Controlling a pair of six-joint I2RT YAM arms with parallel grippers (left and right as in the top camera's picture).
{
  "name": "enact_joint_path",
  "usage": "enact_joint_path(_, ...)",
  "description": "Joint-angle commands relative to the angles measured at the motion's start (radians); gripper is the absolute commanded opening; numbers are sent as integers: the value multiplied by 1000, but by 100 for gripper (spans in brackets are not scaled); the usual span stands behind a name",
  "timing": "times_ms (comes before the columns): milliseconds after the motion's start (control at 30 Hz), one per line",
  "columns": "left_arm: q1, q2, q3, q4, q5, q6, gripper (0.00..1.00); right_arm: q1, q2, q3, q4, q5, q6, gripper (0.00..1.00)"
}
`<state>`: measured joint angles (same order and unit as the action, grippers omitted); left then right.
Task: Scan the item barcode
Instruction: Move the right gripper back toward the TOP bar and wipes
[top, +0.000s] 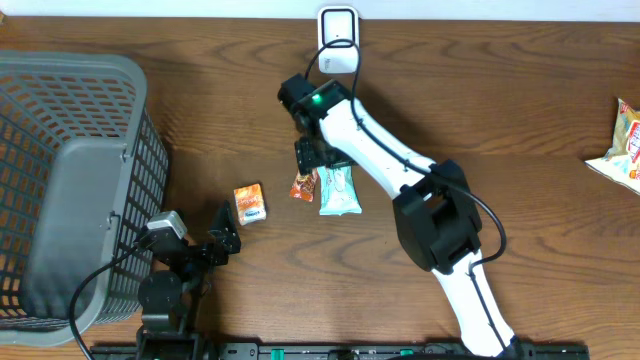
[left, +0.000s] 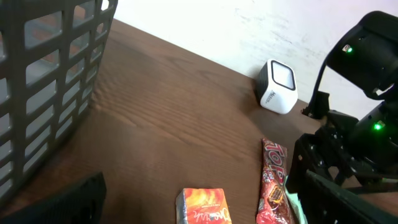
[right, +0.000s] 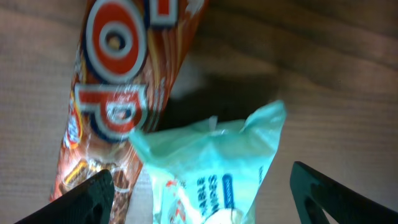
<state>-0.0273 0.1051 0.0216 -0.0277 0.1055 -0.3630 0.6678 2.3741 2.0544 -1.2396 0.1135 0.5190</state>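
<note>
Crinkly mint wrapper (right: 211, 168), glossy orange bar (right: 124, 74) under wide right pincer (right: 202, 193); left pincer (top: 226, 232) wide.

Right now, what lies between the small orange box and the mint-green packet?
Overhead view: the red snack bar, beside the mint-green packet, apart from the orange box.

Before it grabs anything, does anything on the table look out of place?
Mildly: the mint-green plastic packet overlaps the edge of the red-brown candy bar wrapper, so picking one alone may be tricky.
</note>
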Motion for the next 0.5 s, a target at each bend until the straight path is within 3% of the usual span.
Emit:
enact_joint_path(0, 5, 0, -18, -32, 9, -9, 98, 35, -5, 3, -29, 76, 8, 82)
enact_joint_path(167, 5, 0, -18, -32, 9, -9, 98, 65, -5, -55, -19, 136, 9, 78)
enact_joint_path(233, 5, 0, -18, -32, 9, -9, 98, 74, -5, -105, -2, 190, 28, 69)
enact_joint_path(467, 5, 0, -18, -32, 10, -9, 98, 114, -5, -235, 79, 349, 86, 61)
